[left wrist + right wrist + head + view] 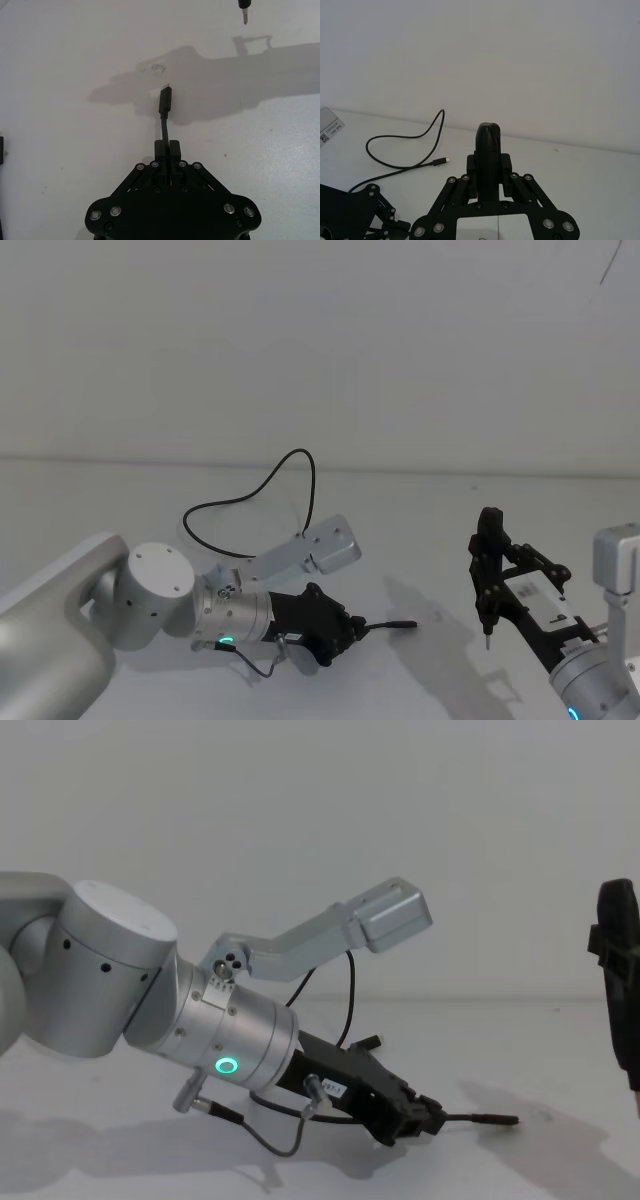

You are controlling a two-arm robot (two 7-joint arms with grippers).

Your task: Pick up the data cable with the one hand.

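Left hand (354, 625) grips the data cable (165, 101) just behind its slim black plug above the worktop (430, 540); right hand (487, 636) parked, closed on a black screwdriver

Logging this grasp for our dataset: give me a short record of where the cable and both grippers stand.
left gripper: low over the table, jaws shut on the data cable
grip spot: just behind the slim black plug, which juts past the jaws
rest of cable: loops back to its silver-tipped plug
right gripper: parked at the right, jaws shut on a black screwdriver
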